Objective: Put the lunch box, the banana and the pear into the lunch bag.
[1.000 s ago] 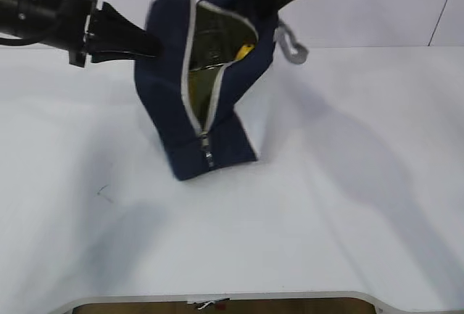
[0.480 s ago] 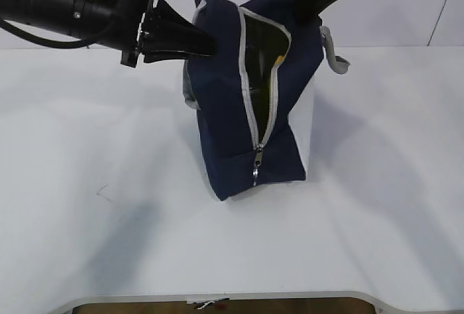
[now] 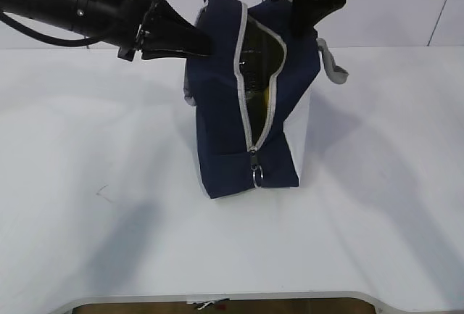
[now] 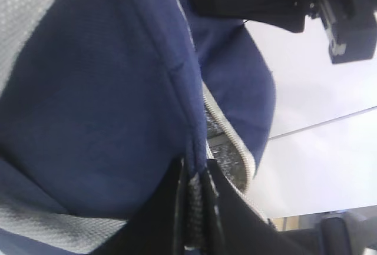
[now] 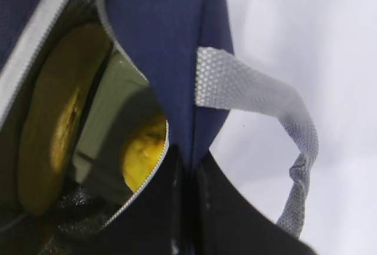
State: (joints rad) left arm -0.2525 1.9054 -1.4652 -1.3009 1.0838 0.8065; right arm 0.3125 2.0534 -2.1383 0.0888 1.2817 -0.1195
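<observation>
The lunch bag [image 3: 243, 111] is held upright on the white table [image 3: 87, 220], its long axis roughly vertical, with the unzipped mouth turned toward the exterior camera and upward. The grey zipper trim [image 3: 255, 104] is seen running from the top down to a metal ring pull [image 3: 257, 176] near the base. A white side panel [image 3: 302, 136] is shown on the right face.

The left gripper [image 4: 197, 208] is closed tightly on a fold of navy fabric at the bag's left upper edge. The right gripper [image 5: 187, 199] is likewise pinched shut on the bag's rim, just beside a grey webbing handle [image 5: 277, 125] that hangs free in a loop.

Through the opening, in the right wrist view, the banana [image 5: 50, 125] is seen lying inside, lengthwise along the bag's depth. A rounder yellow shape, taken to be the pear [image 5: 144, 152], is partly visible beside it. The lunch box cannot be made out with certainty.
</observation>
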